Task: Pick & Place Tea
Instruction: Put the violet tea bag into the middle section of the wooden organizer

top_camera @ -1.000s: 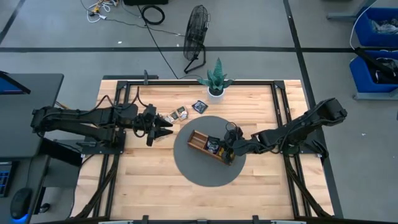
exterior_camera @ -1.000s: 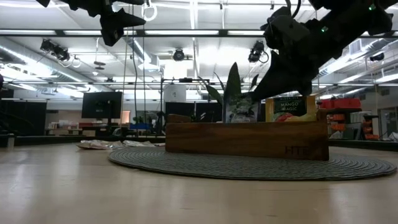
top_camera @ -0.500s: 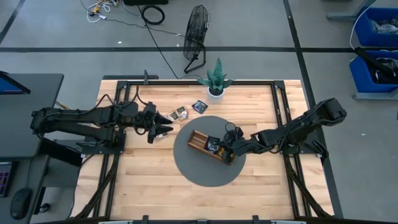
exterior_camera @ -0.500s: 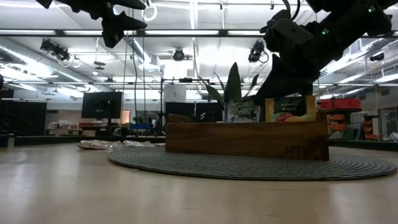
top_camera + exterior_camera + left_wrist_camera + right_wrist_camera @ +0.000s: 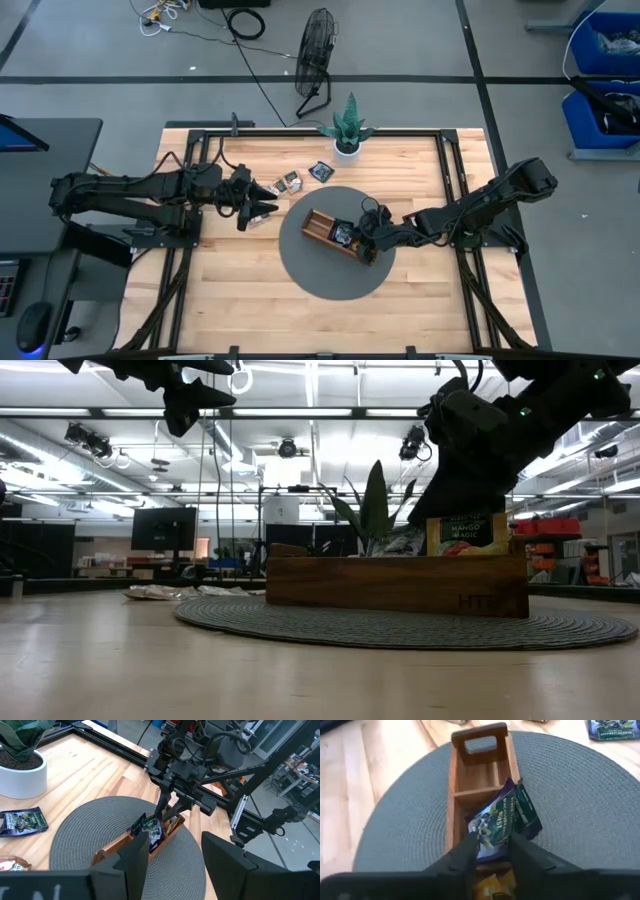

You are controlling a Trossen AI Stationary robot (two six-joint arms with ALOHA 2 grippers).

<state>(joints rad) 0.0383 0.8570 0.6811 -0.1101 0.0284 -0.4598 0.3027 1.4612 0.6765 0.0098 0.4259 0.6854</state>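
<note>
A brown wooden tray [image 5: 318,224] stands on the round grey mat [image 5: 300,268]. In its near compartments, tea sachets stand on edge: a navy one [image 5: 492,822] with a dark green one [image 5: 527,812] behind it, and a yellow one [image 5: 465,532] beside them. My right gripper [image 5: 490,842] slants down over the tray, open, its fingers on either side of the navy sachet's near edge. Other sachets [image 5: 321,171] [image 5: 291,181] lie flat on the wood near the far edge. My left gripper [image 5: 265,210] hangs open above the table, left of the mat, holding nothing. My right gripper's fingers [image 5: 465,852] flank the navy sachet's near lower edge [image 5: 487,845], coming at a slant from the table's right side. Whether they touch it I cannot tell. The sachet leans tilted inside the tray compartment, resting on the tray.
A potted plant [image 5: 347,128] stands at the far edge behind the mat. The tray's far compartment and handle end [image 5: 479,742] hold nothing. Black frame rails [image 5: 448,190] run along the table's sides. Bare wood lies in front of the mat.
The dark sachet under my right gripper stood upright above the tray's rim; it has tipped over and sunk lower into the tray. My right gripper has stayed over the tray.
</note>
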